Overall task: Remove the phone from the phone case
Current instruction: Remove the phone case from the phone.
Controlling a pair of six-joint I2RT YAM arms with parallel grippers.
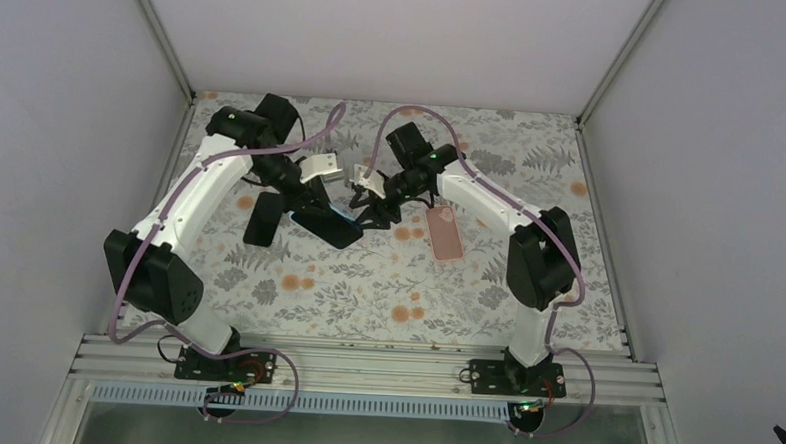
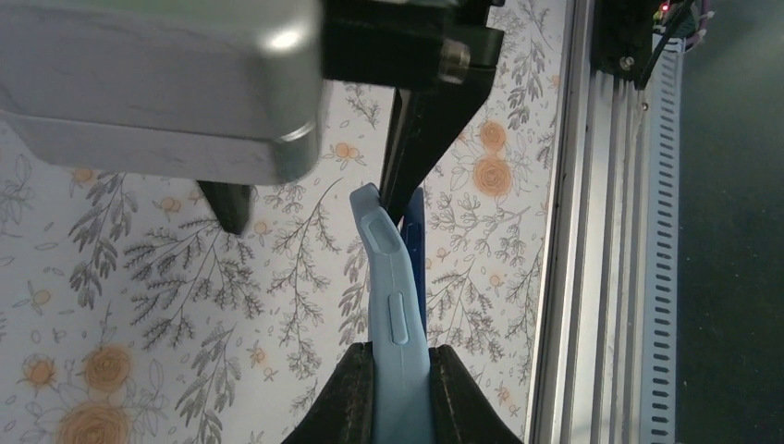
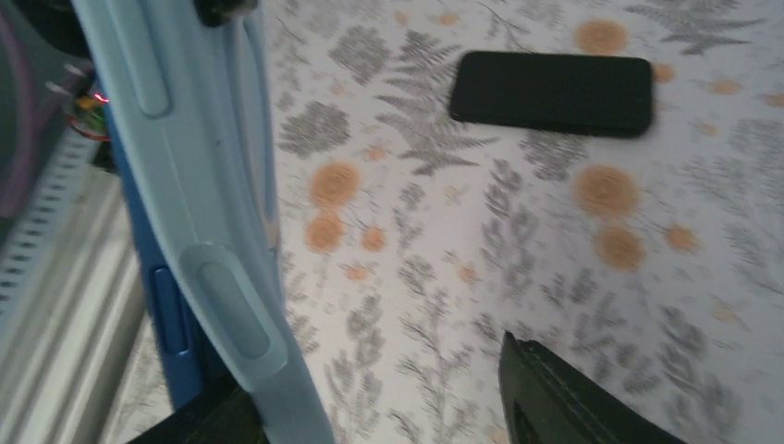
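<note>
My left gripper (image 1: 314, 211) is shut on a light blue phone case (image 2: 398, 296) and holds it edge-up above the table, its pads (image 2: 347, 393) pinching both faces. A dark blue phone (image 2: 418, 242) sits in the case, and the case's upper corner is bent away from it. My right gripper (image 1: 366, 207) is open wide at that corner; one of its fingers (image 2: 416, 139) stands between the peeled case edge and the phone. In the right wrist view the case (image 3: 217, 240) and phone (image 3: 171, 319) lie against the left finger, and the other finger (image 3: 564, 402) is far apart from them.
A black phone (image 1: 262, 219) lies flat on the floral table left of the held case; it also shows in the right wrist view (image 3: 555, 92). A pink case (image 1: 446, 232) lies right of my right gripper. The metal rail (image 2: 592, 277) runs along the near edge.
</note>
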